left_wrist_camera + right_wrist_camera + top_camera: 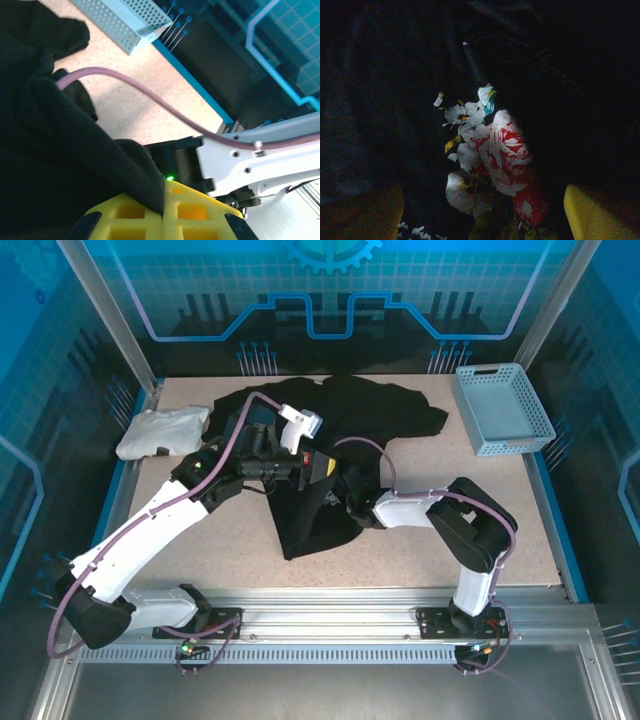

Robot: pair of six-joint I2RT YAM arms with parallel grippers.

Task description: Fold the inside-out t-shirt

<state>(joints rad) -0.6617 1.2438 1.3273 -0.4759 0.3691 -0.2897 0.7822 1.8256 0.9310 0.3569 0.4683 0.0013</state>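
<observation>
White garment (160, 432): folded, at about 10 o'clock on the table (560, 530), just beside the left edge of the black cloth; I cannot tell if they touch.
Left arm (140, 540): goes from its base at 7 o'clock up toward the middle of the table.
Left tool (320, 470): closed; in the left wrist view its yellow pads (135, 215) are together and a fold of the black cloth is pinched in the line between them.
Purple cable (125, 85): runs over the cloth and along the white arm in the left wrist view.
Inside-out t-shirt (380, 415): in the middle of the table. The wide part lies toward 12 o'clock, one sleeve points to 2 o'clock, and a narrow bunched part reaches down toward 6 o'clock. Both tools are at this bunched part.
Floral print (490, 150): red and white flowers on the dark cloth, seen in the right wrist view between the two yellow fingers.
Right tool (480, 215): open; the yellow fingers (600, 215) stand far apart, at 7 and 5 o'clock of this view, and the cloth lies close in front of them.
Right arm (470, 530): comes from its base at 5 o'clock and bends left to the t-shirt.
Basket (500, 408): light blue, perforated, at 2 o'clock on the table, apart from the sleeve.
</observation>
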